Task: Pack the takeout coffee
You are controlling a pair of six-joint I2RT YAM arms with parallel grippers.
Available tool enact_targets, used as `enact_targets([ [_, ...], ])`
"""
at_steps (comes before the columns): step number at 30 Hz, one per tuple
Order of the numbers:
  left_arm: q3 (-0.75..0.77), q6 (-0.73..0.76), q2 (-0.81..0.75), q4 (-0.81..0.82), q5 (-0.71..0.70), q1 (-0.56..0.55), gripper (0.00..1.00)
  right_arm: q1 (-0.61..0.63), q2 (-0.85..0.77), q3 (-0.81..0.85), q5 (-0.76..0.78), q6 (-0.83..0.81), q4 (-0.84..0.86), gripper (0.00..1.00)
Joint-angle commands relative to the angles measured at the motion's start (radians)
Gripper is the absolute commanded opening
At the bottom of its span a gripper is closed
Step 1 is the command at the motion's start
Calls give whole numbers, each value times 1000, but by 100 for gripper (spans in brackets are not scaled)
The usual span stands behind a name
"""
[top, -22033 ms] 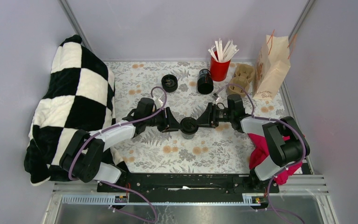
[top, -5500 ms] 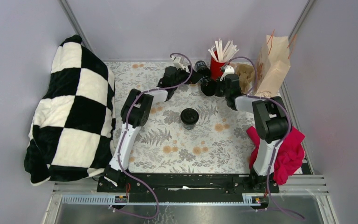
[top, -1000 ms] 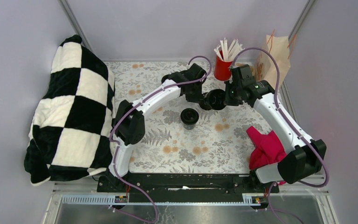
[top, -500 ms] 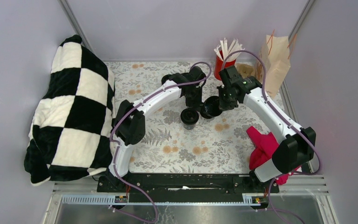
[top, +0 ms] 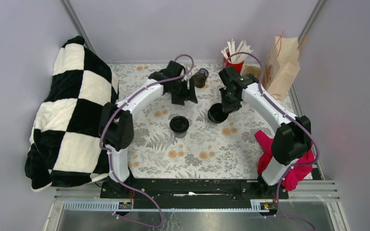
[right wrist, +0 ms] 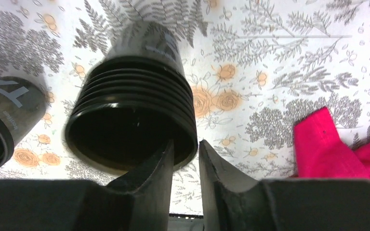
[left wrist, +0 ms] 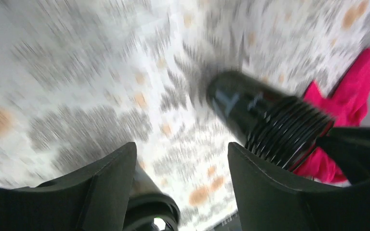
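Note:
The takeout coffee, a small black cup with a black lid, stands mid-table; it also shows at the left edge of the right wrist view. My right gripper is shut on the rim of a second, lidless black ribbed cup, one finger inside and one outside. My left gripper is open and empty, behind and apart from both cups. Its view is blurred and shows the ribbed cup.
A tan paper bag stands at the back right. Beside it are a red cup of white sticks and a brown carrier. Another black object lies at the back. A checkered blanket lies left and a pink cloth right.
My left gripper has pulled back and to the left, away from the cups. The lidded cup has shifted left. My right gripper still holds the lidless cup, a little lower.

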Motion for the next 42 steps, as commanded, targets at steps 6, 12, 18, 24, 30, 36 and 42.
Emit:
enact_targets([
  [6,113,176,88,388,69,120,80,-9,79,147,-2,-55,36,48],
  [12,162,418,191,509,12,127,88,-45,40,93,-106,-60,176,58],
  [18,38,580,218,744,-21,154,86,-65,6,43,-175,-74,250,60],
  [24,85,701,328,812,81,202,85,-65,-46,-4,-187,-90,294,61],
  [30,126,844,398,867,92,204,81,-66,-111,-45,-218,-92,356,61],
  [36,124,839,423,958,102,199,71,-65,-150,-77,-227,-90,393,63],
  [42,6,769,347,1072,29,193,66,-65,-134,-76,-236,-89,398,63],
])
